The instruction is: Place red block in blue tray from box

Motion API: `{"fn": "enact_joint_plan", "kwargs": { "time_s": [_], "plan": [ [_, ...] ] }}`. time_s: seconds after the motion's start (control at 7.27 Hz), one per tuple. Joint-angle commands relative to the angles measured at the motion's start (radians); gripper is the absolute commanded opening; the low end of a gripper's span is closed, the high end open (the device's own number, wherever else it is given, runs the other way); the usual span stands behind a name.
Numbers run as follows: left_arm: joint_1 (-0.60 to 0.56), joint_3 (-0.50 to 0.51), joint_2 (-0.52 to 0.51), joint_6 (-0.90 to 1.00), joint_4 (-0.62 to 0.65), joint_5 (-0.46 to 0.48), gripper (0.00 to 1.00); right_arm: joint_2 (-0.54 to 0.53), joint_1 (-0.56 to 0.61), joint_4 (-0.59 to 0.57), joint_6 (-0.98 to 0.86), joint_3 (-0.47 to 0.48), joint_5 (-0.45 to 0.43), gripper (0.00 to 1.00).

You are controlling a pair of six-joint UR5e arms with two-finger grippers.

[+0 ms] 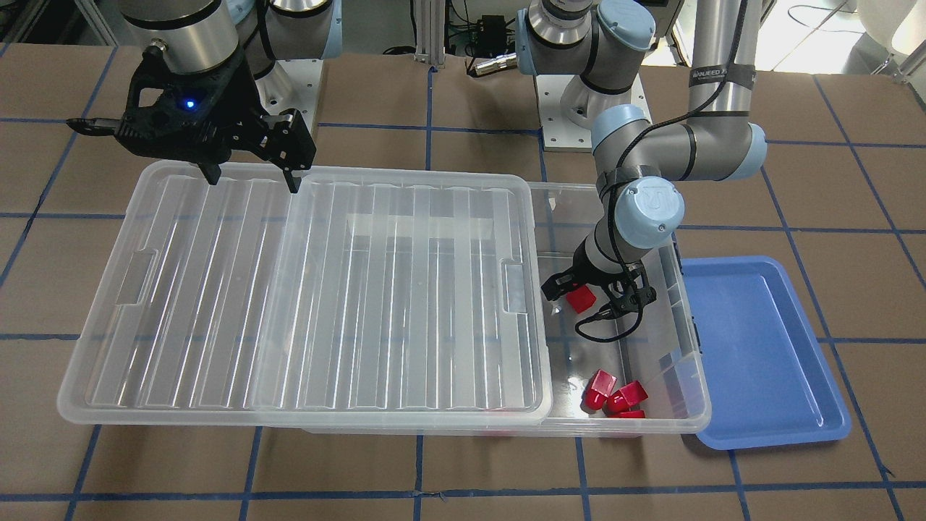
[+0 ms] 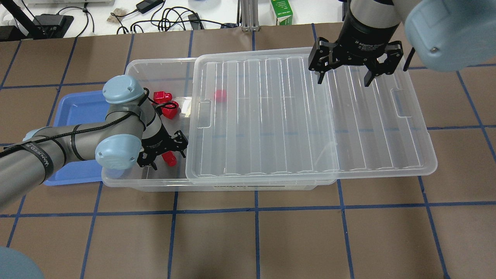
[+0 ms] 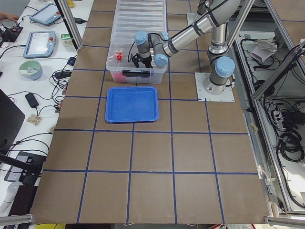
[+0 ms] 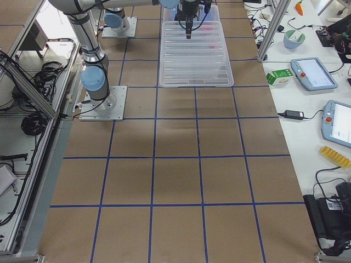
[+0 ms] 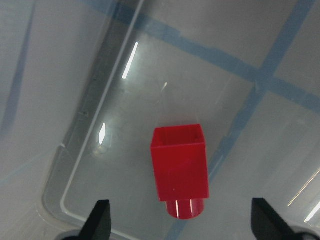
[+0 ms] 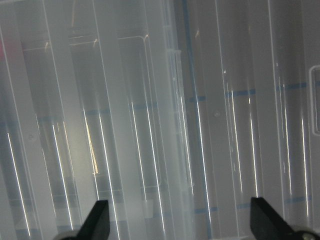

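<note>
The clear box (image 2: 155, 69) has its ribbed lid (image 2: 310, 116) slid toward my right, so its left end is uncovered. My left gripper (image 2: 166, 157) is down inside that uncovered end, open, its fingers on either side of a red block (image 5: 180, 167) that lies on the box floor (image 1: 581, 298). Three more red blocks (image 1: 615, 396) lie in the box's far corner, and one (image 2: 220, 95) shows through the lid. The blue tray (image 1: 759, 347) sits on the table right beside the box's uncovered end. My right gripper (image 2: 350, 73) is open and empty, hovering high above the lid (image 6: 150, 125).
The lid overhangs the box on my right side and covers most of it. The left arm's forearm passes above the blue tray (image 2: 79, 112). Cables and a green carton (image 2: 281, 11) lie beyond the table's far edge.
</note>
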Motion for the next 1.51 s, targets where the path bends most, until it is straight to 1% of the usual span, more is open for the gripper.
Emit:
{"fn": "enact_joint_plan", "kwargs": {
  "time_s": [0.0,0.14,0.41,0.55,0.83,0.96,1.1,1.24,1.38],
  "plan": [
    [-0.002,0.007,-0.005,0.037,0.029,0.004,0.08,0.001,0.0,0.0,0.0,0.0,0.002,1.0],
    [-0.003,0.009,0.013,0.044,0.032,0.004,0.0,-0.001,0.0,0.0,0.0,0.0,0.003,1.0],
    [-0.003,0.018,0.035,0.049,0.031,0.003,0.0,-0.001,0.0,0.0,0.0,0.0,0.003,1.0],
    [-0.005,0.056,0.059,0.069,0.011,0.004,0.0,-0.001,0.0,0.0,0.0,0.0,0.002,1.0],
    [-0.005,0.299,0.123,0.151,-0.356,0.004,0.0,0.002,-0.006,-0.002,-0.002,-0.005,0.005,1.0],
    [-0.006,0.397,0.148,0.164,-0.488,0.004,0.0,0.002,-0.043,-0.003,-0.03,-0.011,0.003,1.0],
    [-0.005,0.473,0.163,0.236,-0.587,0.004,0.0,-0.001,-0.13,0.0,-0.131,-0.012,0.002,1.0],
    [0.023,0.516,0.165,0.391,-0.592,0.009,0.0,-0.001,-0.223,0.0,-0.258,-0.011,0.0,1.0],
    [0.084,0.512,0.151,0.491,-0.585,0.009,0.0,0.002,-0.326,-0.02,-0.431,-0.002,0.008,1.0]
  ]
}}
